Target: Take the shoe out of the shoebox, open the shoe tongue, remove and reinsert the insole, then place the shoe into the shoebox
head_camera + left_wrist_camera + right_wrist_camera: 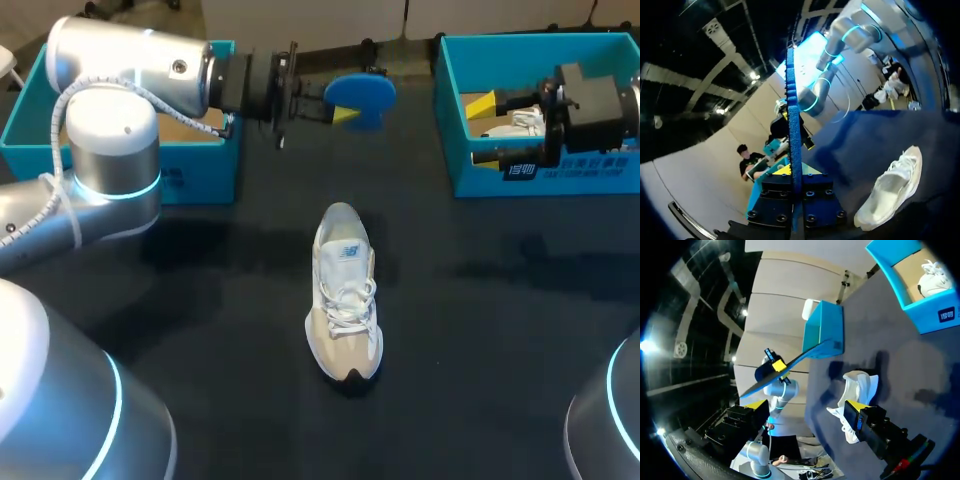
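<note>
Dark worktop [180, 300] carries the light, soft-sided shoe [345, 295] upright at its middle, best taken by the firmer heel I judge, while my left jaws are closed on the thin, floppy blue insole [362, 92] held aloft and my right jaws gape empty.

Even overhead light falls on the dark desk [200, 340], and soft, broad shadows lie on either side of the white shoe [345, 300], the brightest thing on it. In both wrist views small ceiling lamps [756, 76] glare as hard white spots against dim surroundings.
</note>
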Available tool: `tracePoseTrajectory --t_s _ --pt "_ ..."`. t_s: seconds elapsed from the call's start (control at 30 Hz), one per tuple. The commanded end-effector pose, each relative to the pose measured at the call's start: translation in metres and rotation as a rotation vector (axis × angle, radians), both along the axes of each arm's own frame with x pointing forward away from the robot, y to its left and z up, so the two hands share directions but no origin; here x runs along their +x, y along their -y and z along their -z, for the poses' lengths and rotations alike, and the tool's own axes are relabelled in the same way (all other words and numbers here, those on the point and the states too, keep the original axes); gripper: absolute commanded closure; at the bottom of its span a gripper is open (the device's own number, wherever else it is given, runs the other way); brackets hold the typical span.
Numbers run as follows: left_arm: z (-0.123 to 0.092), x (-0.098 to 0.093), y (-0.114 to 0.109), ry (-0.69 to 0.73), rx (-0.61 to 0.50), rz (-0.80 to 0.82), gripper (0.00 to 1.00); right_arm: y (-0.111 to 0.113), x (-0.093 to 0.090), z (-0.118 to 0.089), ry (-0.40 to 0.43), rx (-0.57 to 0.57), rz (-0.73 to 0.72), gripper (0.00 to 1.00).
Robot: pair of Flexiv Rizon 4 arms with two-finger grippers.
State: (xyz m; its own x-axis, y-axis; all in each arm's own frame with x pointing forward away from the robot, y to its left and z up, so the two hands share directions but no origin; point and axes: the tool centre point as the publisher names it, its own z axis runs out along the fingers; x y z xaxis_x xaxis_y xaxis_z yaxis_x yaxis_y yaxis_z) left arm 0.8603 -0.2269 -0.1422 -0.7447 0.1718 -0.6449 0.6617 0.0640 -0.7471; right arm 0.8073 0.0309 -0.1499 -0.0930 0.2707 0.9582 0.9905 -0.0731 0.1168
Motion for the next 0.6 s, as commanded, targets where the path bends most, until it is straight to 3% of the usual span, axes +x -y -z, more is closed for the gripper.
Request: tracePoseTrajectory --t_s 0.03,0.33,0.6 --pt "0.0056 -0.0053 -0.0025 0.356 -0.056 0.039 1.0 -0.0013 0.0008 0.0001 -0.001 -0.001 0.0 0.0" --pt "0.008 -0.0024 -0.0039 0.72 -0.163 -0.014 1.0 -0.0013 0.0008 0.0001 -0.001 -0.001 0.0 0.0" --pt "0.0148 0.0038 -0.0043 0.812 -0.179 -0.066 1.0 -0.0013 0.0008 0.0001 -0.001 -0.001 0.0 0.0"
